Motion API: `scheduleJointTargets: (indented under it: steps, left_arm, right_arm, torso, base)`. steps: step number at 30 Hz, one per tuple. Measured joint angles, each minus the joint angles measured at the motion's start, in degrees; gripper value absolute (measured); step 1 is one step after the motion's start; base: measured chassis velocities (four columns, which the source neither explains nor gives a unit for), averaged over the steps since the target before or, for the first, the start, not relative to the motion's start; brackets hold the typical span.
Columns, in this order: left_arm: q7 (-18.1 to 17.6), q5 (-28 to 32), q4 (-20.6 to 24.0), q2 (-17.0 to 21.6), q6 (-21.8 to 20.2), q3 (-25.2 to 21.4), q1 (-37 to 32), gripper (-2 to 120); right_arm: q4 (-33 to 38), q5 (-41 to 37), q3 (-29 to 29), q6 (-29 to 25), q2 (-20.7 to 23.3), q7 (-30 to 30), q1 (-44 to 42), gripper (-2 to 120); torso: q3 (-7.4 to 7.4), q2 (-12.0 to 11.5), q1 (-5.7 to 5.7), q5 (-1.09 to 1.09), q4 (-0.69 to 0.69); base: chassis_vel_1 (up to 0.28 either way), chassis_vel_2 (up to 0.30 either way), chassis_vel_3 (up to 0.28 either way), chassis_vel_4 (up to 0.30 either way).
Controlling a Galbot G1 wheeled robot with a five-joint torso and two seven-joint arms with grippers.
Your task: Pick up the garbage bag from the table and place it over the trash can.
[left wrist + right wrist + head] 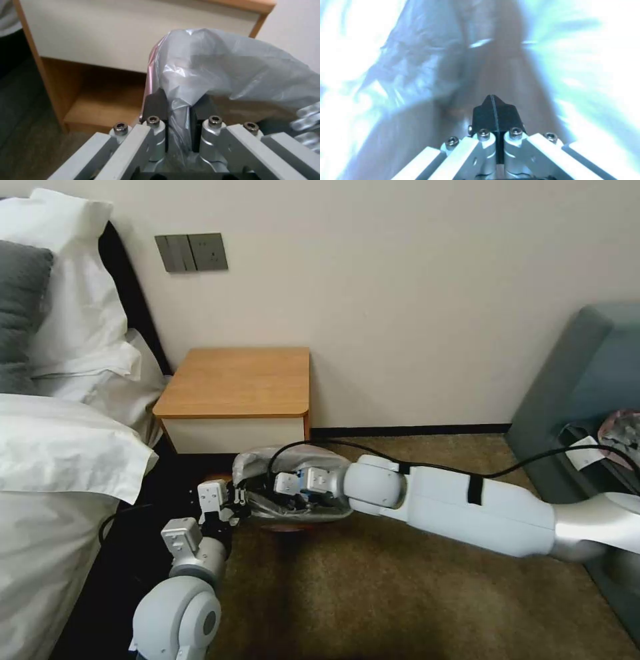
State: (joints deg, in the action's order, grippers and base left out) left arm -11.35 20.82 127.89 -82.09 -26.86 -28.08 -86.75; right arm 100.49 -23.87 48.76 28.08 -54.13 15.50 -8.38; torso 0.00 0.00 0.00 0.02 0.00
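Note:
The garbage bag [267, 460], thin wrinkly grey plastic with a pink edge, is spread out low over the carpet in front of the table [233, 380]. My left gripper [233, 507] holds the bag's left end; in the left wrist view the left gripper [178, 100] is shut on a fold of the garbage bag [233, 65]. My right gripper [283, 492] reaches in from the right and sits inside the bag. In the right wrist view the right gripper [493, 100] is shut, with the garbage bag [403, 75] all around it. The trash can [285, 527] shows as a sliver under the bag.
A bed with white linen [60, 447] stands close on the left. A grey-blue sofa [580, 380] on the right carries a small pink-edged plastic bundle [621, 430]. A black cable [533, 463] runs along my right arm. Brown carpet [400, 607] lies open in front.

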Motion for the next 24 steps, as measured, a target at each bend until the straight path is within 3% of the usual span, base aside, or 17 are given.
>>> scheduleJointTargets:
  steps: [4,8,9,12,13,19,24]
  left_arm:
    - [-0.6,1.7,-1.3,0.0,-0.3,-0.3,0.3,9]
    - [-2.8,8.1,-2.1,-0.1,-2.8,-0.2,0.5,9]
    - [-2.8,8.1,-2.1,-0.1,-2.8,-0.2,0.5,9]
    - [-5.0,16.6,-1.6,0.1,-6.4,-0.5,0.7,9]
    - [-5.0,16.6,-1.6,0.1,-6.4,-0.5,0.7,9]
    - [-5.7,24.2,-2.2,0.9,-9.3,-1.0,0.8,9]
    - [-3.7,25.0,-4.2,1.2,-10.3,-0.7,1.2,9]
  right_arm:
    - [3.3,0.4,-5.2,-0.3,3.3,0.0,-3.7,0]
    - [10.3,0.8,-17.0,-0.9,7.7,-1.2,-15.3,0]
    - [10.3,0.8,-17.0,-0.9,7.7,-1.2,-15.3,0]
    - [16.0,1.3,-31.3,-3.1,9.1,-4.1,-29.5,10]
    - [16.0,1.3,-31.3,-3.1,9.1,-4.1,-29.5,10]
    - [20.1,3.8,-46.0,-8.2,6.9,-8.0,-48.2,34]
    - [21.1,6.1,-55.0,-14.0,0.3,-10.9,-58.1,52]
  torso:
    - [0.00,0.0,0.00,-0.01,0.01]
    - [0.00,0.0,0.00,-0.01,0.00]
    - [0.00,0.0,0.00,-0.01,0.00]
    - [0.00,0.0,0.00,-0.01,0.00]
    - [0.00,0.0,0.00,-0.01,0.00]
    - [-0.01,0.0,0.00,0.00,-0.01]
    - [0.00,0.0,-0.01,-0.02,0.01]
  base:
    - [0.000,0.000,0.000,0.000]
    - [0.000,0.000,0.000,0.000]
    - [0.000,0.000,0.000,0.000]
    - [0.000,0.000,0.000,0.000]
    - [0.000,0.000,0.000,0.000]
    - [0.000,0.000,0.000,0.000]
    - [0.000,0.000,0.000,0.000]
